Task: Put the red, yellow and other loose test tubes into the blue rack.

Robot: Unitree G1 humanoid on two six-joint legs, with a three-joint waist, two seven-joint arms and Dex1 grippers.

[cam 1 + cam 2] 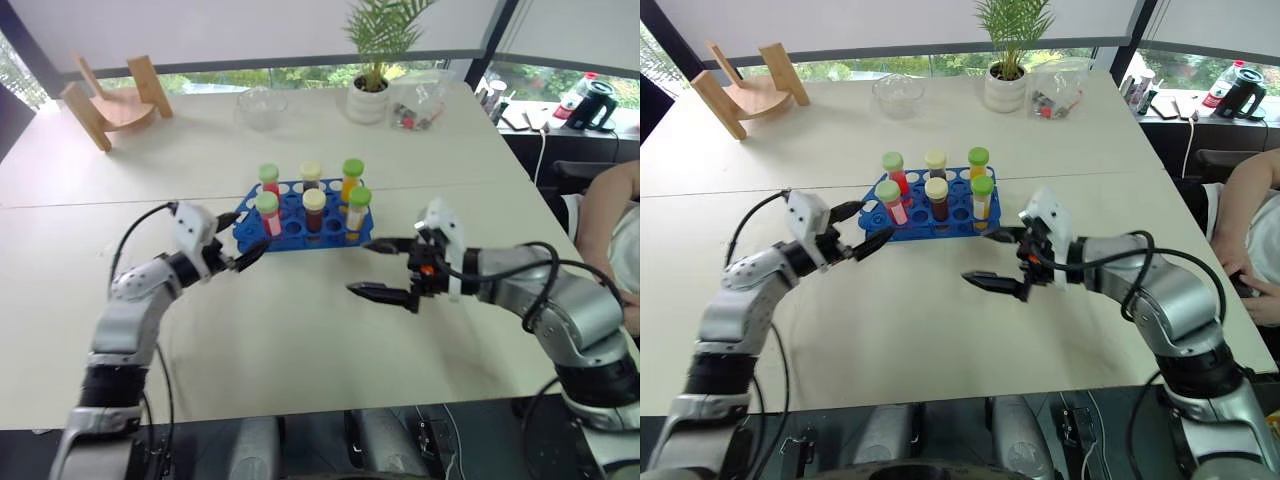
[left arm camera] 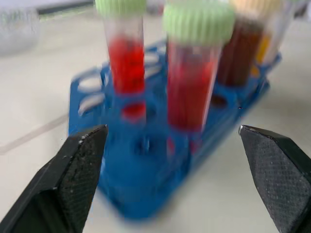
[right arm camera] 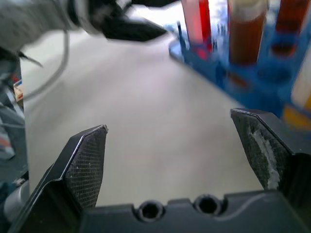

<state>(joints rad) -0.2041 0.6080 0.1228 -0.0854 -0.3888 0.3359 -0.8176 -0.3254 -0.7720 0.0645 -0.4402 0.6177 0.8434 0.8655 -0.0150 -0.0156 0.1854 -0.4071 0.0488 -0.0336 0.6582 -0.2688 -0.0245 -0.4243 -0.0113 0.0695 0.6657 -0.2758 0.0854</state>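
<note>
Looking at the rack (image 1: 303, 232), it seems the job is all but done: six tubes stand upright in its holes and no loose tube lies on the table (image 1: 300, 340) around it. In the front row stand the red tube (image 1: 267, 213), the brown tube (image 1: 314, 210) and the yellow tube (image 1: 357, 210), with three more behind them (another red, a cream-capped one and the orange, as far as I can make out).

Left gripper (image 1: 251, 256) sits just beside the rack's near left corner, jaws spread wide and empty; its wrist view looks straight at the front red tube, standing free between the two fingers (image 2: 80, 167) with clear gaps either side, not touched.

Right gripper (image 1: 385, 268) hangs off the rack's right end, a little nearer the robot, jaws also wide open with nothing in them.

My read: every tube is seated, so what remains is backing both arms away.
</note>
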